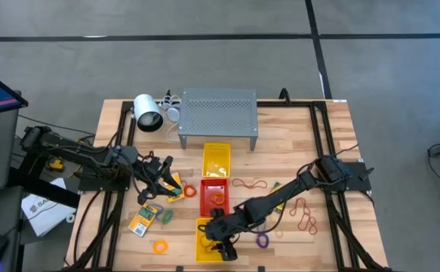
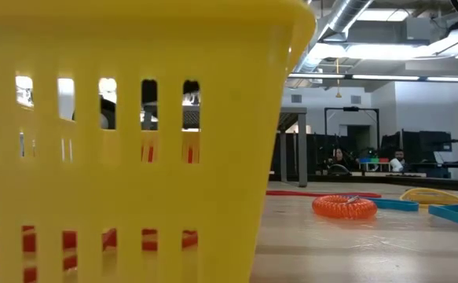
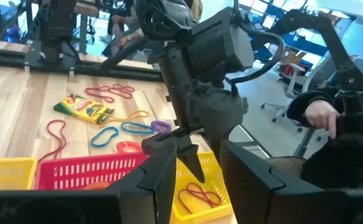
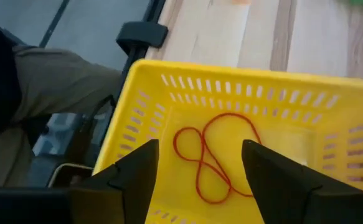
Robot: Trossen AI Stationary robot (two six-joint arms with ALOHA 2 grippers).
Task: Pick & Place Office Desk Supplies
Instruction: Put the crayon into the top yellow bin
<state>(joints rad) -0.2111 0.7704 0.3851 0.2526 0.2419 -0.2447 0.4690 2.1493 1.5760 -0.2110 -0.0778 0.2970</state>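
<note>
Grippers first: the right gripper [image 1: 223,248] hangs over the yellow tray [image 1: 201,240] at the bench's near edge, its fingers spread and empty; a red band [image 4: 215,160] lies loose on that tray's floor, just below the fingers [image 4: 134,177]; the left gripper [image 1: 161,183] sits near the bench's middle, left of the red tray [image 1: 204,198], jaws part open with nothing seen between them; a card packet [image 1: 141,221] lies toward the near left corner, an orange ring [image 1: 159,246] nearer the edge; red bands [image 1: 305,214] lie toward the right edge; a purple ring [image 1: 263,241] lies beside the yellow tray.
</note>
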